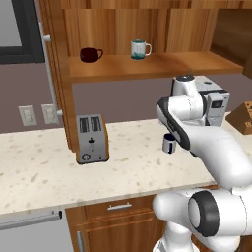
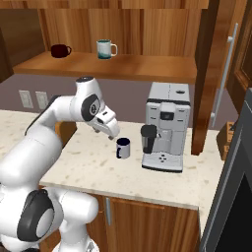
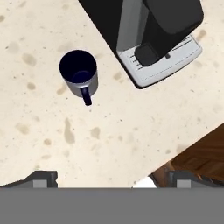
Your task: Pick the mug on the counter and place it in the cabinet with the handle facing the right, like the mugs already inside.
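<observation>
A: From where I sit, I'm on the reach, first step. The squat dark maroon mug (image 2: 60, 50) and the white teal-rimmed mug (image 2: 105, 48) stand on the brown wood cabinet's (image 2: 123, 66) shelf, handles right. The two-finger gripper (image 2: 112, 133) hovers with its jaws spread wide, nothing between them.

B: And our mug?

A: The small white mug with navy rim (image 2: 123, 147) sits upright on the speckled beige bench (image 2: 93, 162), just right of the gripper, left of the grey coffee machine (image 2: 166, 127).

B: Next?

A: I'd say descend, straddle the body clear of its dark loop handle (image 3: 86, 96), then close.
</observation>
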Controlling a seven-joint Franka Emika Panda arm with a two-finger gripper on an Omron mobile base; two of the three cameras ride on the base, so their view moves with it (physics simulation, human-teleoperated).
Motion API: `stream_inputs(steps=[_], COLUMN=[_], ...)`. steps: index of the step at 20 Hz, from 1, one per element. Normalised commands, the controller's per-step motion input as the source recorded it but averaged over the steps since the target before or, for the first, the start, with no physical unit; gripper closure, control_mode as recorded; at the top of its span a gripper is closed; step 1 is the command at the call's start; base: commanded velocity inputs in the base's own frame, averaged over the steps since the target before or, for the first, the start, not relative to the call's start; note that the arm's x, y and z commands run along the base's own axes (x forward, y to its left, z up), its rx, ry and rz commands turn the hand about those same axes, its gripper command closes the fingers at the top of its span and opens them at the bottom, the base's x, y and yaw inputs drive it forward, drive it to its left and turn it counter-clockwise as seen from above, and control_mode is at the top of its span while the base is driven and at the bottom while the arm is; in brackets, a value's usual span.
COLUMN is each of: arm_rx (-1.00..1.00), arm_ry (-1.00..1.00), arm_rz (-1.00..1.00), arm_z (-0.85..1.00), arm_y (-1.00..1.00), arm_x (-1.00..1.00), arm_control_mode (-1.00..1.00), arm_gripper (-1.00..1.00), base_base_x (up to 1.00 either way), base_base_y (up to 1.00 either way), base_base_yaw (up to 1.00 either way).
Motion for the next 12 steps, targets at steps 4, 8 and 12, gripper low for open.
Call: stream_inputs(steps=[4,8,12], arm_rx=[0.0,0.04,0.09], arm_ry=[0.0,0.0,0.02], arm_rz=[-0.01,0.0,0.0], arm_z=[-0.39,-0.34,-0.39], arm_y=[-0.1,0.0,0.0], arm_x=[0.27,0.25,0.22], arm_control_mode=[-1.0,-1.0,-1.0], arm_gripper=[-1.0,-1.0,-1.0], base_base_x=[0.0,0.0,0.0], base_base_y=[0.0,0.0,0.0], base_base_yaw=[0.0,0.0,0.0])
